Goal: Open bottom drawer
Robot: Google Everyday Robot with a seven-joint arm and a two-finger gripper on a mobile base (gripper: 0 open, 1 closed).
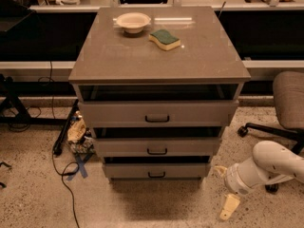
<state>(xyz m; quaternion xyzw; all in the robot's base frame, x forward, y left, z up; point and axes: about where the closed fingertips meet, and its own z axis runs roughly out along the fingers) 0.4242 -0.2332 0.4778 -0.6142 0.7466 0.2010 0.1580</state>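
We log claw (221, 192) low at right of view. Two fingers (230, 206), cream-yellow, flat, tapered, standing wide apart; lower one longer-looking, upper one mostly hidden. Wrist (237, 181): white rounded collar, thin dark seam ring. Arm (276, 161): smooth white shell, thick, tube-like, rounded bulge at joint, soft shading underneath. We can't tell finer surface detail.

You had no readable text, label or number anywhere, and the gripper (225, 188) hung low on the right, jaws spread.
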